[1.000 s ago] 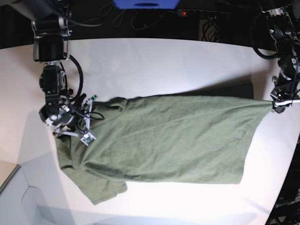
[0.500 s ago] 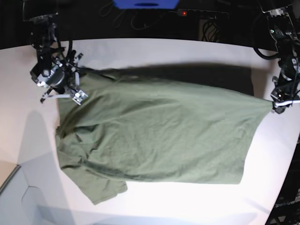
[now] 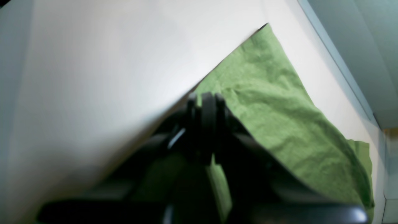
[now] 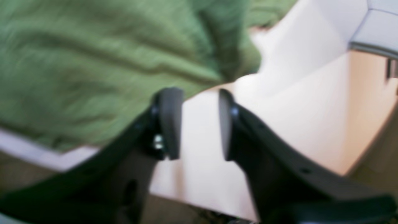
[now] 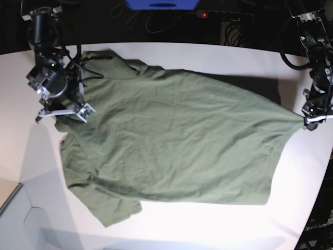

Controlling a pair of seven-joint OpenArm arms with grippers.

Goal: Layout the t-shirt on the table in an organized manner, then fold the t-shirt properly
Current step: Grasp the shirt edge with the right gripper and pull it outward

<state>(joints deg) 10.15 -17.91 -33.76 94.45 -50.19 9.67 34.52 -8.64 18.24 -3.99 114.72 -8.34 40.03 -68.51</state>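
Observation:
The olive-green t-shirt [image 5: 177, 146] lies spread across the white table [image 5: 208, 62], with one bunched sleeve at the near left. My left gripper [image 5: 307, 121] is at the shirt's right corner, shut on the cloth and holding it taut. In the left wrist view the left gripper [image 3: 205, 99] pinches the t-shirt [image 3: 279, 109] at its edge. My right gripper [image 5: 61, 110] hovers at the shirt's far-left edge. In the right wrist view the right gripper [image 4: 197, 124] stands open with nothing between its fingers, and the t-shirt [image 4: 93, 62] lies just beyond them.
A blue object [image 5: 161, 4] and a power strip with a red light [image 5: 204, 14] sit behind the table's far edge. A grey panel [image 5: 31, 224] lies at the near left corner. The table's curved edge runs close to the left gripper.
My right gripper carried the shirt's left part toward the far edge, then opened and let it go. The shirt now lies wider. The left gripper stayed in place, still shut on the corner.

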